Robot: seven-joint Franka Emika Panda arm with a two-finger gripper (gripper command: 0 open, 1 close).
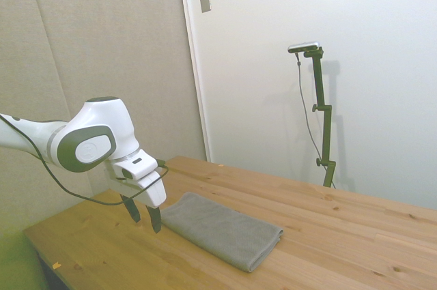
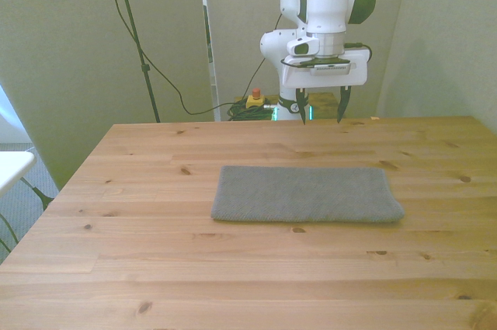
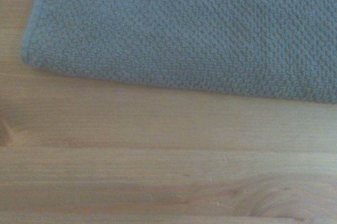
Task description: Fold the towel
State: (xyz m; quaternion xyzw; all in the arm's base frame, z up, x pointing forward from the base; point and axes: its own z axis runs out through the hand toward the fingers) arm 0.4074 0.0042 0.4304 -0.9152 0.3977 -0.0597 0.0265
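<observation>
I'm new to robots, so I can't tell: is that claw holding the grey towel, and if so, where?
Nothing is held. The tool hangs open above the table, apart from the towel, which lies flat.

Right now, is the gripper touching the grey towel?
Apart. In the front view the open gripper hangs above the table's far edge, with bare wood between it and the towel.

The towel [image 1: 222, 228] is lying flat on the table [image 1: 355, 235], folded into a long grey rectangle with a rounded, layered edge facing the camera. The gripper [image 1: 145, 216] is hanging beyond the towel's far long side, above the wood, its two dark fingers [image 1: 155, 218] standing apart and holding nothing.
</observation>
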